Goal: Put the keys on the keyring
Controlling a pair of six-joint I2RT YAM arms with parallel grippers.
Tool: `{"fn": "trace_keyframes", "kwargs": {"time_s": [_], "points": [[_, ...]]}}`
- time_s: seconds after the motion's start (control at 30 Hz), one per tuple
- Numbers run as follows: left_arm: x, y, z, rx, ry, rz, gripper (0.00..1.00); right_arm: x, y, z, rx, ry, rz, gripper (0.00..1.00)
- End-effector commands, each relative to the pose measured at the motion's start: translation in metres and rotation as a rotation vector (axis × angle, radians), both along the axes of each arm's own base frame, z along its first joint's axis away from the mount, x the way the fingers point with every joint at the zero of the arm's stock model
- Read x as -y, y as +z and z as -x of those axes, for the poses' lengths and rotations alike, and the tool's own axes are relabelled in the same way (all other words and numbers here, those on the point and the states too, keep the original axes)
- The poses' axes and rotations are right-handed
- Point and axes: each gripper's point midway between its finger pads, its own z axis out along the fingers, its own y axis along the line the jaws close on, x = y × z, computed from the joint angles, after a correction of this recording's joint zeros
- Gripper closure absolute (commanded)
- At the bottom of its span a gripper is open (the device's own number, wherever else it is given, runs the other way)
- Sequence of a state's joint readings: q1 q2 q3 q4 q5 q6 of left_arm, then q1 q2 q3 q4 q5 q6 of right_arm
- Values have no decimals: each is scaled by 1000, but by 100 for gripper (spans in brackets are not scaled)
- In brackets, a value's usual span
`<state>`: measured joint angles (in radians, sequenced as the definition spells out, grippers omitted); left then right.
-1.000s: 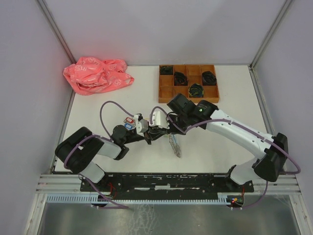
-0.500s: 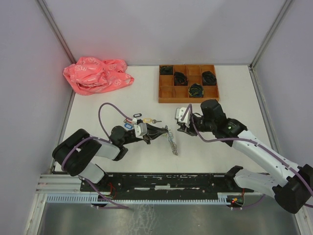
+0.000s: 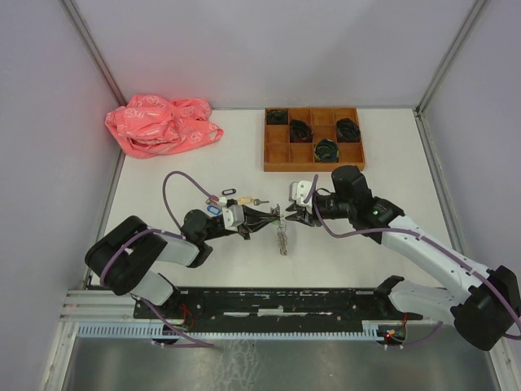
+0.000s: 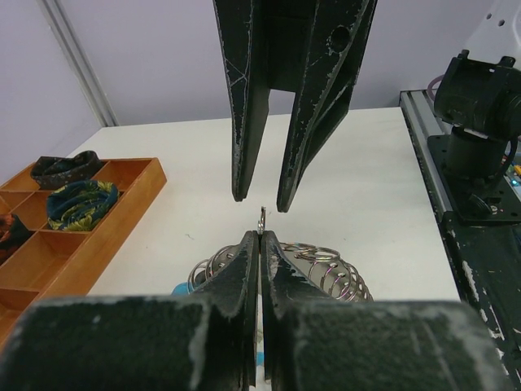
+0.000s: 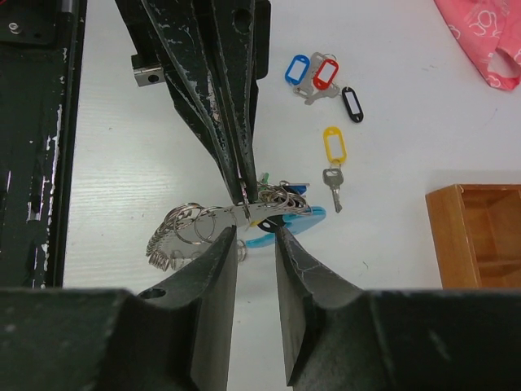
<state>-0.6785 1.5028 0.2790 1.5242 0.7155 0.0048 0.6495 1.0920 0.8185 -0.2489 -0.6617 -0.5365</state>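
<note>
White table (image 3: pixel 244 155): keyring (image 3: pixel 282 236) runs front-to-back, clamped by left gripper (image 4: pixel 260 244); right gripper (image 5: pixel 254 232) parted.

Pink plastic bag (image 3: pixel 163 125) sits crumpled at the far left corner of the desk (image 3: pixel 236 155). Over on the right, a wooden compartment tray (image 3: pixel 313 166) lies near the back edge, with four dark cloth bundles (image 3: pixel 326 149) tucked into separate compartments.

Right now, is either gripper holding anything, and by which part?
The left gripper pinches the keyring by one silvery ring, at its fingertips; the right gripper is open, holding nothing.
</note>
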Motion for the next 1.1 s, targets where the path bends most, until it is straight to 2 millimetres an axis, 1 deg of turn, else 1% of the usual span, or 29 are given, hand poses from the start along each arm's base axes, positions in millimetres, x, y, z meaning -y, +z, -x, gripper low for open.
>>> {"fn": "trace_keyframes", "kwargs": {"time_s": [0.0, 0.23, 0.53, 1.07], "points": [[-6, 55, 10, 228, -7, 145, 97, -10, 11, 0, 24, 47, -53, 67], [-5, 55, 10, 225, -10, 145, 97, -14, 5, -1, -2, 67, -45, 70], [-3, 54, 11, 221, -25, 139, 97, -19, 5, -5, -7, 75, -46, 73], [-2, 50, 10, 219, -28, 131, 97, -19, 19, -2, 2, 91, -58, 73]]}}
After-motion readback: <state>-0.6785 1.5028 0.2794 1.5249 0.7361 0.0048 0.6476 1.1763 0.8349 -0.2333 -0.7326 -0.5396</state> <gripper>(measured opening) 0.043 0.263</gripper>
